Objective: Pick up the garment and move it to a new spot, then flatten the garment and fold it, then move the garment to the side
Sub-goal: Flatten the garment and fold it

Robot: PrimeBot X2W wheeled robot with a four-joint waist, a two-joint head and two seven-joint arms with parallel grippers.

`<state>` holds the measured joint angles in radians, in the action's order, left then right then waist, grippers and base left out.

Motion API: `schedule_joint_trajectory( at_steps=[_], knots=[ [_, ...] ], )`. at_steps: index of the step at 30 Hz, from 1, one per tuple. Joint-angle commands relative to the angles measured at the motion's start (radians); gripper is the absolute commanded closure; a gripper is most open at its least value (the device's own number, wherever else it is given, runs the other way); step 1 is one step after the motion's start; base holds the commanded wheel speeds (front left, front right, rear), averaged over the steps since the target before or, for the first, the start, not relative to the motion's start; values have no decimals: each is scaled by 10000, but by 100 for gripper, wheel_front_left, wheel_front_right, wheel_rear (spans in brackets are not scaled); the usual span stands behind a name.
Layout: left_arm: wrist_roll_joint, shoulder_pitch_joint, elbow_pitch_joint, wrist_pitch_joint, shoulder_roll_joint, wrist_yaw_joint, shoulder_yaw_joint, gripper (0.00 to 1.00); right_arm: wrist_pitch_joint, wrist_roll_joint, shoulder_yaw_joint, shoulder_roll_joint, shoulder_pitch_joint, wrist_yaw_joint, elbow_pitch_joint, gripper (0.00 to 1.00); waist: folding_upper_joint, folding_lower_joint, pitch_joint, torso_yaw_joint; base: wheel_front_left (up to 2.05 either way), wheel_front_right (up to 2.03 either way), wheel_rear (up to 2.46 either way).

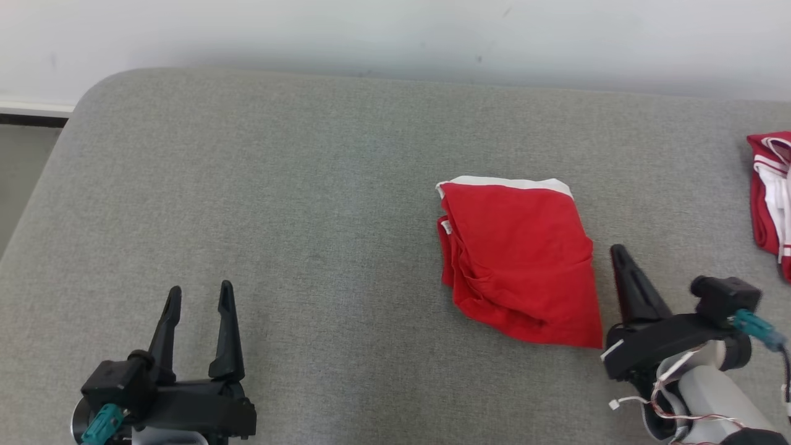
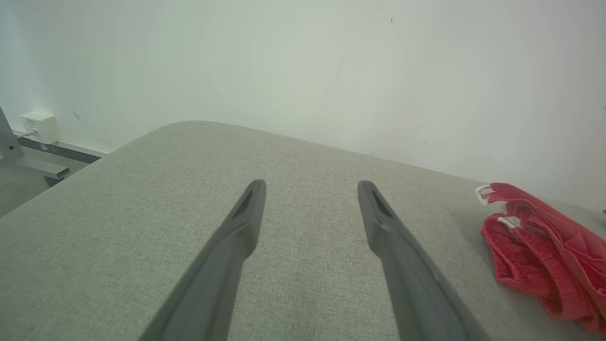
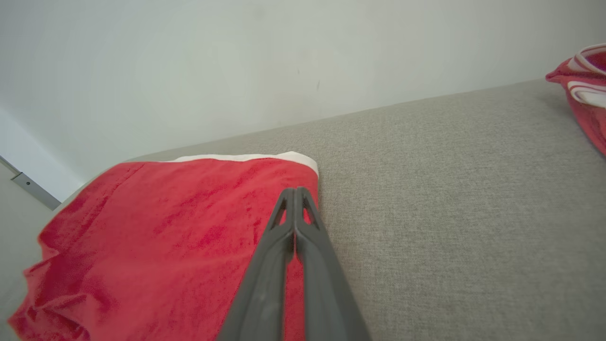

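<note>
Though flat overhead, garment (image 1: 519, 259) perhaps rumpled.

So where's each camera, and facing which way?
Head view: on the head, facing forward and down at the grey surface and folded garment; left tool open lower left, right tool shut lower right.
Left wrist view: along its open fingers, across the surface toward the white wall.
Right wrist view: along its shut fingers, by the garment's edge.
Shared: all show the folded garment; head and right wrist also a second red garment.
</note>
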<state>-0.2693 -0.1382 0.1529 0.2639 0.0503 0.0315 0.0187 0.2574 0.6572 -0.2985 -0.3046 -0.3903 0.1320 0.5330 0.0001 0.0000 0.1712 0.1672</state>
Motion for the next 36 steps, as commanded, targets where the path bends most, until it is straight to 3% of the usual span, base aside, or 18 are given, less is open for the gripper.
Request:
schedule_joint_trajectory(
  at_steps=[1,15,25,36],
  knots=[
    [108,-97,17,1,5,8,10,0,74,-201,-81,44,-106,-28,129,100,-1,0,42,84,0,0,0],
    [-12,-219,42,1,5,-82,212,0,82,-1602,-1324,1565,-855,-28,991,100,-1,0,285,583,0,0,0],
    [-40,-341,125,1,7,-104,274,0,68,-1767,-2406,2428,-1107,-28,975,100,-1,0,338,535,0,0,0],
    [356,-200,130,0,5,30,-78,0,64,-2436,-974,2037,-566,-29,-796,100,-1,0,27,-296,0,0,0]
  ],
)
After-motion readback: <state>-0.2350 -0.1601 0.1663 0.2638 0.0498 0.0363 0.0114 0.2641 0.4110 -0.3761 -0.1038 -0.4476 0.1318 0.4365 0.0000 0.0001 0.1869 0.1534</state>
